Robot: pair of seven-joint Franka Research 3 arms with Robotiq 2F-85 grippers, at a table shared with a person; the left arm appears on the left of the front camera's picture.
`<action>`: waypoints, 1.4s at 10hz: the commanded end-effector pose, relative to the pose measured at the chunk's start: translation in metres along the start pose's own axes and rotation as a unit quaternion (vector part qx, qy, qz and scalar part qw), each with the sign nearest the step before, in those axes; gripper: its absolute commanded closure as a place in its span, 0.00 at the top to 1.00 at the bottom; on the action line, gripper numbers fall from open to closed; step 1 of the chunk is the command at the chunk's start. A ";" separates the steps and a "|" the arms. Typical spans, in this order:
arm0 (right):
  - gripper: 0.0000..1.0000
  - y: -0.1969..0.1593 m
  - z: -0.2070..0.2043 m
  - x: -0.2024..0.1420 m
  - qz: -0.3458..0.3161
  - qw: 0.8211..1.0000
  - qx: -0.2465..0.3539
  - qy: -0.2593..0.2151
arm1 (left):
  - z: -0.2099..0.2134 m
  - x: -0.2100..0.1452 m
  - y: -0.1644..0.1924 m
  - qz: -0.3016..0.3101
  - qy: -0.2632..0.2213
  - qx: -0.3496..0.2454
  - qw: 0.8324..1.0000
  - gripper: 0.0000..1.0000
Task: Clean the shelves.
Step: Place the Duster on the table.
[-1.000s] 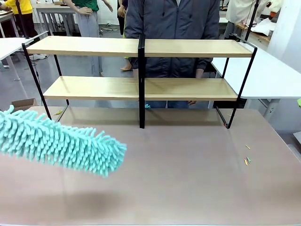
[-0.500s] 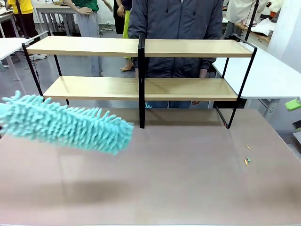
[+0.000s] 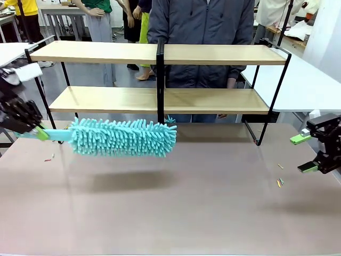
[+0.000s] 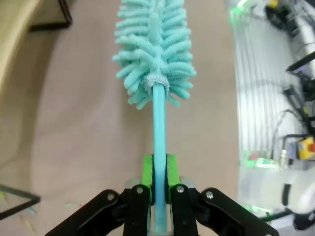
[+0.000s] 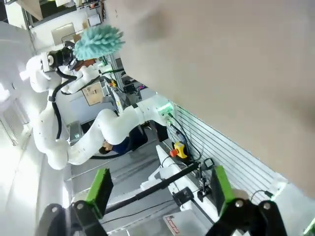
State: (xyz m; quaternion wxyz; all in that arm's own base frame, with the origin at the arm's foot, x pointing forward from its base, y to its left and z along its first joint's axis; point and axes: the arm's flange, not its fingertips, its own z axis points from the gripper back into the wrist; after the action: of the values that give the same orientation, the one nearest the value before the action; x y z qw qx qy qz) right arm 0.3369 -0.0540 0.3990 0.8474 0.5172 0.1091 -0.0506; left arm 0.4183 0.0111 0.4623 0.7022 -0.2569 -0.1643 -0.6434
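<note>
The shelves (image 3: 213, 55) are a wide two-tier rack of light boards in a black frame, standing at the table's far side. A turquoise fluffy duster (image 3: 123, 137) hangs level above the table, just in front of the rack's lower left half. My left gripper (image 3: 38, 133) is shut on the duster's thin handle (image 4: 158, 142) at the left edge, its green pads (image 4: 146, 173) clamping it. At the table's right edge my right gripper (image 3: 305, 153) stands open with nothing between its fingers; in its own view the green pads (image 5: 99, 189) are wide apart.
A person in a dark jacket (image 3: 200, 32) stands right behind the rack. White tables (image 3: 298, 80) flank it left and right. Small coloured scraps (image 3: 279, 182) lie on the brown tabletop (image 3: 202, 202) near the right side, and a few at the left (image 3: 50, 158).
The duster has swung up and to the right, levelling out in front of the lower shelf. My left gripper has come into view at the left, my right gripper at the right edge.
</note>
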 end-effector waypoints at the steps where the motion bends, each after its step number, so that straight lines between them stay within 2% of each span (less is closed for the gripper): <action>1: 1.00 0.017 0.000 -0.017 0.033 0.999 -0.010 0.001 | 0.008 0.002 0.012 -0.006 0.010 -0.011 1.000 0.13; 6: 1.00 0.017 0.000 -0.017 0.033 0.999 -0.010 0.001 | 0.010 -0.008 0.019 0.019 0.035 -0.031 0.999 0.13; 7: 1.00 0.017 0.000 -0.017 0.033 0.999 -0.010 0.001 | 0.012 -0.009 0.020 0.028 0.051 -0.033 0.998 0.71; 8: 1.00 0.020 0.001 -0.014 0.023 1.000 -0.015 0.000 | 0.021 -0.009 0.017 0.026 0.042 -0.031 0.998 0.71; 9: 1.00 0.020 0.003 -0.014 0.021 1.000 -0.015 -0.002 | 0.032 -0.011 0.013 0.027 0.035 -0.020 0.999 1.00; 10: 1.00 0.020 0.005 -0.015 0.020 1.000 -0.005 0.000 | 0.046 -0.012 0.007 0.032 0.024 -0.013 0.999 0.76; 11: 1.00 0.020 0.008 -0.015 0.017 1.000 0.003 -0.012 | 0.061 -0.013 -0.001 0.040 0.005 -0.018 0.999 1.00; 12: 1.00 0.023 0.013 -0.018 0.019 0.999 0.031 -0.016 | 0.072 -0.012 -0.010 0.043 -0.009 -0.040 0.998 1.00; 13: 1.00 0.031 0.025 -0.027 0.022 0.994 0.101 -0.020 | 0.080 -0.009 -0.017 0.080 -0.044 -0.105 0.990 1.00; 14: 1.00 0.044 0.039 -0.039 -0.005 0.984 0.180 -0.002 | 0.085 -0.007 -0.017 0.130 -0.085 -0.158 0.975 1.00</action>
State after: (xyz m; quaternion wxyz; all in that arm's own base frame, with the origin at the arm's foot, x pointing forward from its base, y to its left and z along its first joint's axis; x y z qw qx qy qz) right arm 0.3184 -0.0615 0.4408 0.7972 0.5946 0.0916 -0.0508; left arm 0.3978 0.0643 0.5206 0.7084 -0.3648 -0.1008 -0.5958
